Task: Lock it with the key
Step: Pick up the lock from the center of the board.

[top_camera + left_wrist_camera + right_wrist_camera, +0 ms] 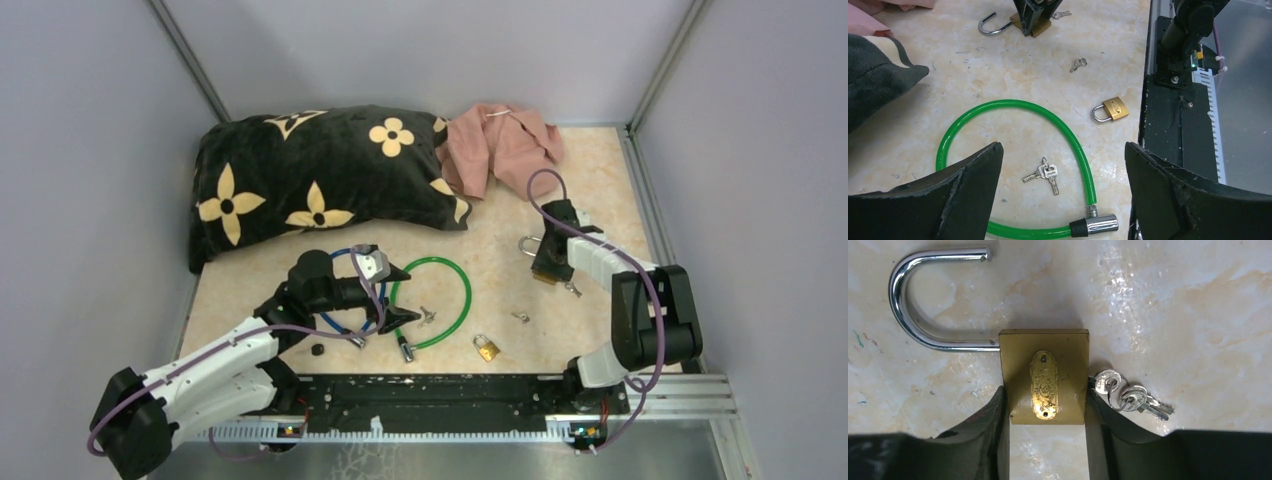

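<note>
We are seeing the brass padlock (pixel 1044 377), shackle swung open, lying flat near the surface's (pixel 600 180) right edge, its long axis running between the fingers of the right gripper (pixel 1046 392), which is pinching its body, keys (pixel 1128 399) just beside, while the left gripper (pixel 1063 150) is hanging spread wide, well apart.

Both the left arm (pixel 215 365) and the right arm (pixel 600 262) are being clad in white shells, with black housings being used at the joints. A purple cable (pixel 530 190) is being run along each arm in loose loops. The left gripper (pixel 1063 200) is being fitted with matte black wedge fingers (pixel 973 190), frayed at the edges. The right gripper (pixel 1047 440) is being fitted with similar dark fingers (pixel 1128 440).
</note>
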You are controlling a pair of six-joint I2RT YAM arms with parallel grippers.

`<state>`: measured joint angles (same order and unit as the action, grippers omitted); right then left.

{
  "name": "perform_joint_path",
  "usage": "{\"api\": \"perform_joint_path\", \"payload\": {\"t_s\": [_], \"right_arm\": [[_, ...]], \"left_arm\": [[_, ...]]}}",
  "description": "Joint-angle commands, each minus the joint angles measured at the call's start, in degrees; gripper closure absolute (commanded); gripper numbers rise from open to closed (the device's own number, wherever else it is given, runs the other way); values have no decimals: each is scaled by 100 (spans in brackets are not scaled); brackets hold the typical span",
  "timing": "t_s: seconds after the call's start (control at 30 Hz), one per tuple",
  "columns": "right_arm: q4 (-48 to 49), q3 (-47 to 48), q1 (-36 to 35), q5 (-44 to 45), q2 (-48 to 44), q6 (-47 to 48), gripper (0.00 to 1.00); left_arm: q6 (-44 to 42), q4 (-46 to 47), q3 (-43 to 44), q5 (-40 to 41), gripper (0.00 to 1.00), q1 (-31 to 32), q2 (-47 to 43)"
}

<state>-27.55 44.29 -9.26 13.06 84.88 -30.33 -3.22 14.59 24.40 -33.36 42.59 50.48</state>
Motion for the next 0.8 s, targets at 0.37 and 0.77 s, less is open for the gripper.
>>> {"api": "perform_joint_path", "payload": {"t_s": [0.37,0.77], "right_arm": [[607,-762,-419,-2911,-1473,429,100],[870,-1382,-678,-4067,-2541,364,100]], "left_arm": [[-5174,36,1089,-29,6,795,2231],[-5356,1229,2242,803,11,1225,4623]]}}
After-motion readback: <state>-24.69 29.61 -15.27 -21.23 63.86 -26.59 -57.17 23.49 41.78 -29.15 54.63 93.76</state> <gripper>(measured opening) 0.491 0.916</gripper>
